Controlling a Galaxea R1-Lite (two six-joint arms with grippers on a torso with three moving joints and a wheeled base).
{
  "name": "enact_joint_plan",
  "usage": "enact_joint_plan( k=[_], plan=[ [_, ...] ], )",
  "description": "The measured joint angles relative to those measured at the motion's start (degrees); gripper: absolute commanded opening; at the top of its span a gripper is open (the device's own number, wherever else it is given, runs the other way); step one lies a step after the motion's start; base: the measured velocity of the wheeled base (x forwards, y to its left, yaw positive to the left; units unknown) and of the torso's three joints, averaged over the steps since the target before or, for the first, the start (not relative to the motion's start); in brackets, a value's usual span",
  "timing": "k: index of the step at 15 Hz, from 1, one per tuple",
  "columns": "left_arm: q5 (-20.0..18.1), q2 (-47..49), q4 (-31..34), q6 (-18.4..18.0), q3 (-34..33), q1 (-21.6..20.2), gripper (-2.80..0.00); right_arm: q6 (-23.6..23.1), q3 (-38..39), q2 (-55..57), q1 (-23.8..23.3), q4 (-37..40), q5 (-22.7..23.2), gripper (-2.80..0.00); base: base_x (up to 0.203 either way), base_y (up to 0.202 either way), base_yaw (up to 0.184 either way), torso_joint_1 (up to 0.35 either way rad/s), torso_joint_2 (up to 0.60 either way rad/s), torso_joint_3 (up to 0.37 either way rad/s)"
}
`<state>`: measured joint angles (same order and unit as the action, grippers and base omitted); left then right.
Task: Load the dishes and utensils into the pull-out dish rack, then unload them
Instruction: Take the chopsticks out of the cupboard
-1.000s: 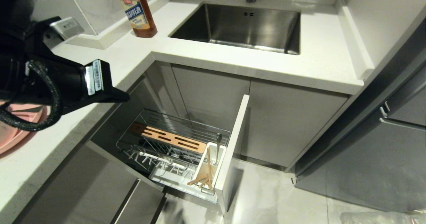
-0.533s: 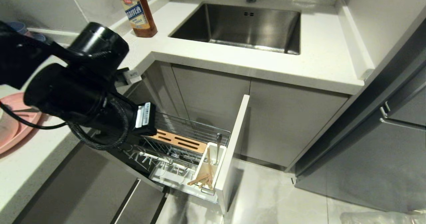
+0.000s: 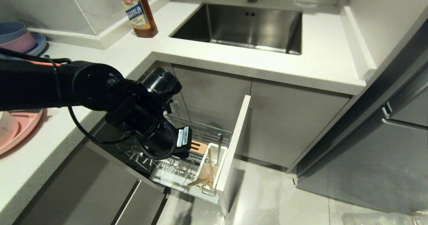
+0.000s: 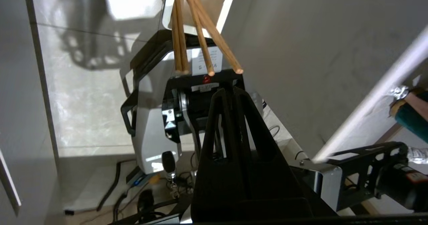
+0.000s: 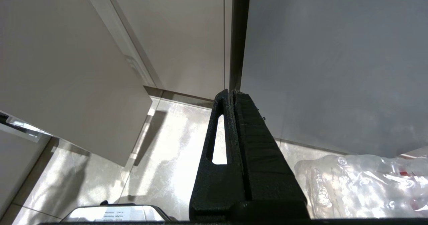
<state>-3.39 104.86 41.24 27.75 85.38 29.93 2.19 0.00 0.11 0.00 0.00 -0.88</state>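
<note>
Right gripper (image 5: 232, 93): parked low over the floor beside the cabinet fronts, fingers pressed together, nothing in them. I leave it out of this.
Utensil cup (image 3: 210, 166): white, at the near end of the pull-out dish rack (image 3: 187, 158), tight against the narrow door front (image 3: 235, 144).
Chopsticks (image 3: 204, 178): standing in the cup, leaning and splayed, long axis running up out of it; free ends fan apart in the left wrist view (image 4: 200, 34).
Spoon (image 3: 219, 148): same cup, handle up, beside the sticks.
Left gripper (image 4: 230, 91): jaws closed and empty, tips just short of the chopstick ends and pointing along their length. Its body sits over the wooden block (image 3: 199, 146) mid-rack.
Key relation: sticks lie straight ahead of my left fingertips, end-on. My read is the fingers must part before they can take the shafts.
Plate (image 3: 20, 131): pink, on the countertop's left edge, with the cream bowl (image 3: 6, 126).
Stage: a judgement, unloading the utensils.
</note>
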Motion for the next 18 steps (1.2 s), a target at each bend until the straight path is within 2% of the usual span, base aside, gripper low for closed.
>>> enact_joint_plan(
  k=[4,10,11,18],
  plan=[
    [0.37,4.11,-4.37,0.20,-0.60,-0.26,-2.80,0.00,0.00,0.00,0.00,0.02,0.00,-2.80,0.000,0.000,0.000,0.000,0.00,0.000],
    [3.91,10.09,-12.37,-0.35,-1.12,-0.13,-2.80,-0.02,0.00,0.00,0.00,0.01,0.00,-2.80,0.000,0.000,0.000,0.000,0.00,0.000],
    [4.21,10.92,-13.26,-0.67,-0.93,0.14,0.00,0.00,0.00,0.00,0.00,0.00,0.00,-2.80,0.000,0.000,0.000,0.000,0.00,0.000],
    [4.46,15.19,-14.86,-0.93,2.32,1.16,0.00,0.00,0.00,0.00,0.00,0.02,0.00,-2.80,0.000,0.000,0.000,0.000,0.00,0.000]
  ],
)
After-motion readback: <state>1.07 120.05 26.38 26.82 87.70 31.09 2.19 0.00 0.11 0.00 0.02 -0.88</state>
